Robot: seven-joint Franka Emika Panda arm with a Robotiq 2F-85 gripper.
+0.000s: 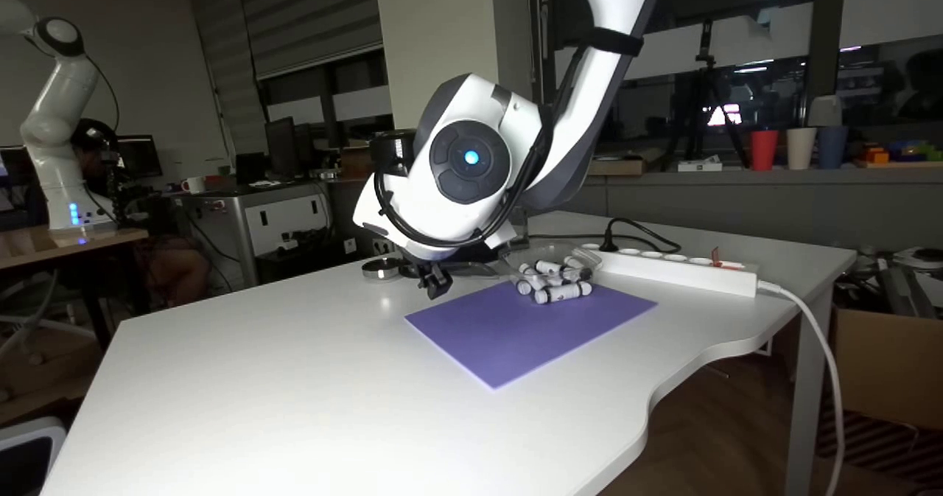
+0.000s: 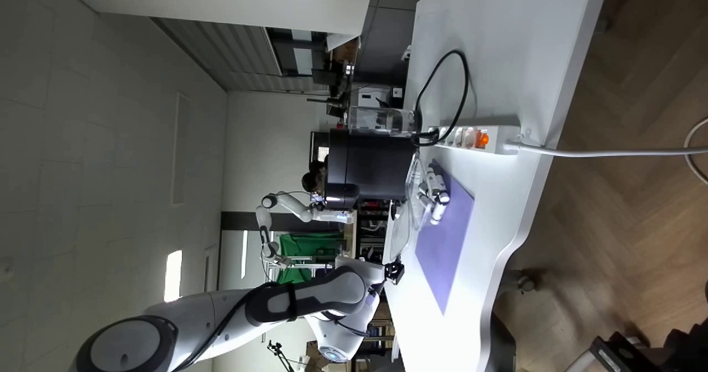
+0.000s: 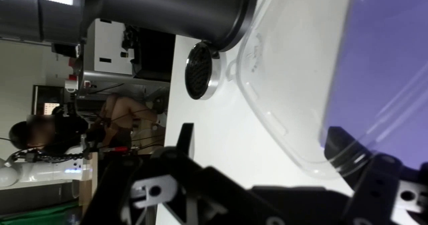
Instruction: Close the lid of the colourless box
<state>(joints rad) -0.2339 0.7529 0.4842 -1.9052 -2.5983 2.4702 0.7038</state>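
Lid [image 3: 291, 71] open, fingers [image 3: 185, 139] spread at its rim

The raised marks on the lid are too faint to read. The white cylinders [image 1: 563, 292] carry dark bands; at this size I cannot tell whether those are print.

The clear box [image 1: 588, 256] sits by the back of the purple sheet [image 1: 508, 341], just beside the power strip [image 1: 674, 267] and, in an exterior view, in front of the black machine [image 2: 368, 167]. The cylinders are heaped at the box; whether all lie within its walls cannot be told. The lid reaches out on the side of the gripper [image 3: 262, 136]. In the wrist view the two fingers stand wide apart. The lid's rim runs into the gap between them, and its corner crosses, in that view, the finger nearer the sheet; whether they touch cannot be told.

The machine's base comes close to the lid's rim, and a metal-rimmed disc [image 3: 199, 71] stands just beside that base. On the strip's side, a black plug [image 1: 608, 244] fills one socket and a white cord [image 2: 608, 153] drops past the table edge. In an exterior view the white table [image 1: 295, 385] spreads wide in front of the gripper and sheet, with a straight edge along one side and a wavy edge along the other.
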